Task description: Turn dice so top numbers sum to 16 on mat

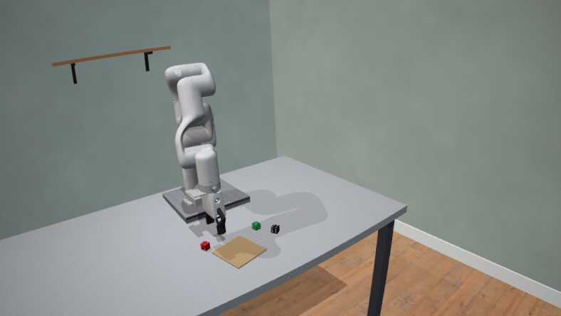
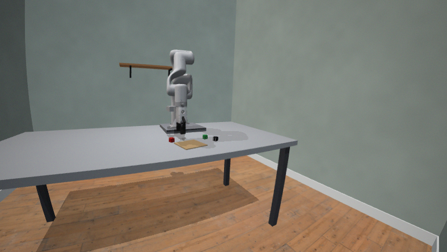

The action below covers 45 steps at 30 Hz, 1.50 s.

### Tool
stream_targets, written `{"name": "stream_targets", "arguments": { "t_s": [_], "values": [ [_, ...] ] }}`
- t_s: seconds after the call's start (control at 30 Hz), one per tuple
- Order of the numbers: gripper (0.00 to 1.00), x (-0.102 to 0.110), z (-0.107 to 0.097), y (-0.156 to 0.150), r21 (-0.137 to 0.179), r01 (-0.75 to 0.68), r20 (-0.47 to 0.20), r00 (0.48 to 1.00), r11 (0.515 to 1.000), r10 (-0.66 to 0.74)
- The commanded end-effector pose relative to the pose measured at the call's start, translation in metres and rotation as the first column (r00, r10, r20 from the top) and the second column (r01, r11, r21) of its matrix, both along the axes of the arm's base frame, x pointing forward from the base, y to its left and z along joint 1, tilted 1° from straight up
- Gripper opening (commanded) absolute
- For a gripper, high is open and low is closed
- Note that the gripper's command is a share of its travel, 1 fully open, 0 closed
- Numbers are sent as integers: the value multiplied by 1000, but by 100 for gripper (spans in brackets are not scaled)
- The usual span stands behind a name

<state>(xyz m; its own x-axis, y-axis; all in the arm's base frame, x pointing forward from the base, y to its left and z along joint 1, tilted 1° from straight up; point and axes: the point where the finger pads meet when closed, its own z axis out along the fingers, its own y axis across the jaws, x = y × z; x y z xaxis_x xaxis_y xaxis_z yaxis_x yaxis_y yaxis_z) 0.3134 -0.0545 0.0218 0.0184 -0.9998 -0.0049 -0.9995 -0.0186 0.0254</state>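
A red die [image 1: 204, 245] lies on the grey table just left of the tan mat [image 1: 238, 250]. A green die [image 1: 255, 225] and a black die [image 1: 275, 228] lie side by side behind the mat's right corner, off the mat. All three dice look flat; their top numbers are too small to read. My gripper [image 1: 216, 224] is open and empty, pointing down, low over the table just behind the mat's back corner, between the red and green dice. In the exterior view the gripper [image 2: 181, 127] hangs behind the mat [image 2: 190, 143], with the red die [image 2: 171, 139], green die [image 2: 205, 137] and black die [image 2: 215, 138] around it.
The arm's grey base plate [image 1: 206, 198] sits just behind the gripper. The table's front edge runs close in front of the mat. A wooden wall shelf [image 1: 111, 55] hangs high at the back left.
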Motion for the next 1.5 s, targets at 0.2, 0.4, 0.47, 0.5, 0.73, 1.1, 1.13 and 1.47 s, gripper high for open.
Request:
{"name": "stream_targets", "arguments": {
  "t_s": [0.2,0.4,0.47,0.5,0.73,1.1,1.13,1.47],
  "values": [
    [100,1,0,0,0,0,2,1000,1000,0],
    [100,1,0,0,0,0,2,1000,1000,0],
    [100,1,0,0,0,0,2,1000,1000,0],
    [100,1,0,0,0,0,2,1000,1000,0],
    [100,1,0,0,0,0,2,1000,1000,0],
    [100,1,0,2,-1,0,2,1000,1000,0],
    [100,1,1,4,-1,0,2,1000,1000,0],
    [100,0,1,38,-3,0,2,1000,1000,0]
  ]
}}
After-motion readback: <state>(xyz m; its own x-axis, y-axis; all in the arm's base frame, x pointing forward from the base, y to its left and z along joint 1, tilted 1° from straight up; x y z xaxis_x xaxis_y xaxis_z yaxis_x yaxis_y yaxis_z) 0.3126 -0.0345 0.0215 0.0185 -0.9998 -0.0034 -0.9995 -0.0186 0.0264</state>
